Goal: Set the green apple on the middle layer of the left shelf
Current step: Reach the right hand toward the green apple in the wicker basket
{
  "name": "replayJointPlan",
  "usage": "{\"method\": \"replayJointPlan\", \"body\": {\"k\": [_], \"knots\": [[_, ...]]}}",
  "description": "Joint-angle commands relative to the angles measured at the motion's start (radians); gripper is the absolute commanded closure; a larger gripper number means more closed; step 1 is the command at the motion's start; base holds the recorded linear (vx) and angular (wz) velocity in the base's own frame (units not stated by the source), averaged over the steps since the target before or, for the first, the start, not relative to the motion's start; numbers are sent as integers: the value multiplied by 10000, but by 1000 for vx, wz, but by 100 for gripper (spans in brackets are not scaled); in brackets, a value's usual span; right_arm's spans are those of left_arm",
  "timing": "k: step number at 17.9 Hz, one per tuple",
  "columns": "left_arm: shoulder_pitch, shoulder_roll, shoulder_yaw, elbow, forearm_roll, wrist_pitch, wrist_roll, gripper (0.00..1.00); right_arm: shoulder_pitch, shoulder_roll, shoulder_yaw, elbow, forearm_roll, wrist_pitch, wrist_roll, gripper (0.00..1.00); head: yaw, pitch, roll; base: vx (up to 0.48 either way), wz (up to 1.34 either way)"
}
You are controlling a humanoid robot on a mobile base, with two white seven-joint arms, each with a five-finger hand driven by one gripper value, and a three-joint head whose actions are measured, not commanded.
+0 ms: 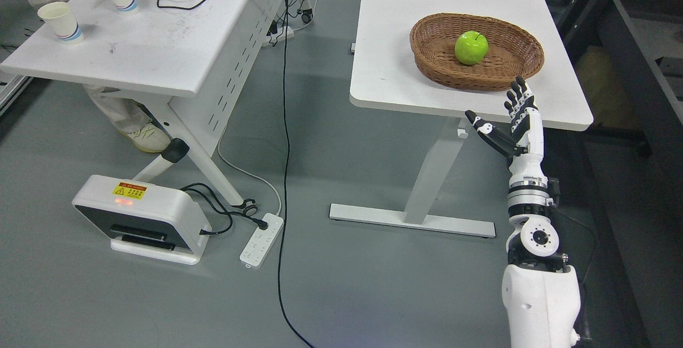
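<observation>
A green apple (471, 47) lies in a brown wicker basket (509, 68) on the white table (405, 33) at the right. My right hand (499, 116) is raised at the table's near edge, just below and in front of the basket. Its fingers (518, 97) are spread, the thumb stands out to the left, and it holds nothing. The hand is apart from the apple. My left arm does not show. No shelf layer is clearly in view.
A second white table (144, 49) at the left carries two paper cups (60, 21) and cables. A person's leg and shoe (147, 137) stand under it. On the floor are a white device (141, 220), a power strip (261, 239) and a long black cable (284, 166). Dark racking (640, 60) lines the right side.
</observation>
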Motion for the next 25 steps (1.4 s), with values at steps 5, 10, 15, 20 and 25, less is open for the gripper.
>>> {"method": "replayJointPlan", "body": {"k": [5, 10, 15, 20, 25], "knots": [[0, 175, -1, 0, 0, -2, 7, 0, -2, -175, -63, 15, -65, 10, 6, 0, 0, 0, 0, 0, 0], [0, 175, -1, 0, 0, -2, -8, 0, -48, -175, -248, 46, -65, 11, -101, 0, 0, 0, 0, 0, 0], [0, 175, -1, 0, 0, -2, 7, 0, -170, -175, -202, 30, 2421, -5, -269, 2, 0, 0, 0, 0, 0], [0, 175, -1, 0, 0, -2, 7, 0, -646, -1087, -94, -46, 8403, 869, -440, 4, 0, 0, 0, 8, -23], [0, 175, -1, 0, 0, -2, -8, 0, -677, -1565, -95, -506, 8265, 473, -393, 0, 0, 0, 0, 51, -76]]}}
